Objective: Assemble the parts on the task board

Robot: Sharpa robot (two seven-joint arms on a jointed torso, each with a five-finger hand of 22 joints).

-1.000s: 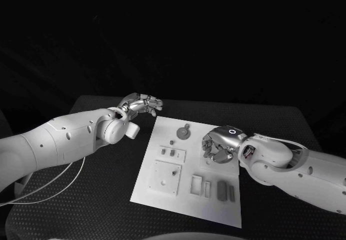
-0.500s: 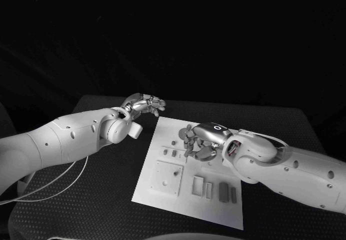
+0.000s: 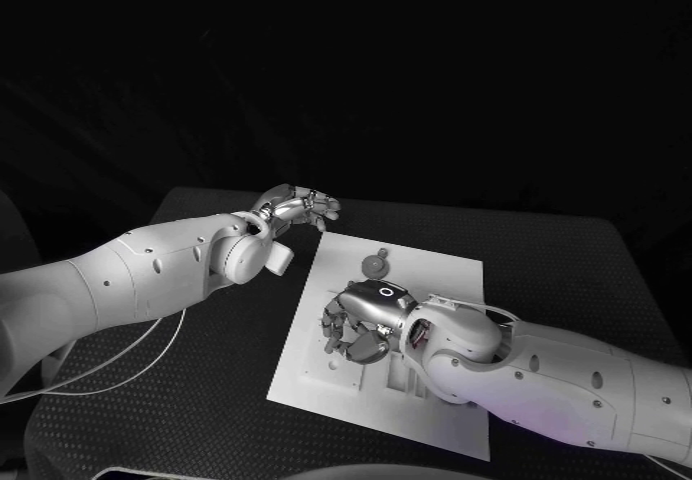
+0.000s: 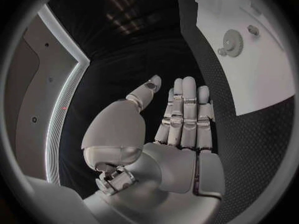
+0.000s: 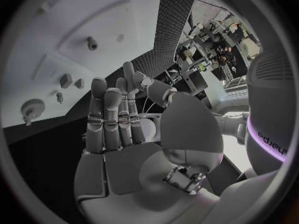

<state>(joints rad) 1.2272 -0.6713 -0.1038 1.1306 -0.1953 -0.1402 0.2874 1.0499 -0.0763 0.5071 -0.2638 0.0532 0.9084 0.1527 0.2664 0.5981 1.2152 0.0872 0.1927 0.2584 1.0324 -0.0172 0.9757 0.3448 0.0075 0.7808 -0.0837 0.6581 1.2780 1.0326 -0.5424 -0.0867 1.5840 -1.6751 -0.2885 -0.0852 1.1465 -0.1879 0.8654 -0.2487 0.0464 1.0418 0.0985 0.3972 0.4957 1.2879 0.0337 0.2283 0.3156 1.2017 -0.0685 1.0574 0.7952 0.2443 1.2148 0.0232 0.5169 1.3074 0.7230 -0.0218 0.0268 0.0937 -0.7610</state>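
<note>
On the black table (image 3: 577,260), the task board (image 3: 433,275) lies at the centre, a white plate carrying small grey parts. A gear-shaped part (image 3: 375,265) sits near the board's far edge, and two small blocks (image 5: 72,80) stand nearer its middle, right next to a raised square plate with a peg (image 5: 91,43). Directly above the board's left half, the right hand (image 3: 353,325) hovers palm down, fingers extended side by side and holding nothing; the fingertips do not touch the board. Beyond the board's far left corner, the left hand (image 3: 299,208) hangs over the table, off the board, fingers straight and close together, thumb apart, also holding nothing. The step in hand appears to be the reach for a part. To do it well, lower the right hand slowly, centre the thumb and one finger on opposite faces of the chosen part, and close only once both are level with it, so that neighbouring parts are not disturbed.
</note>
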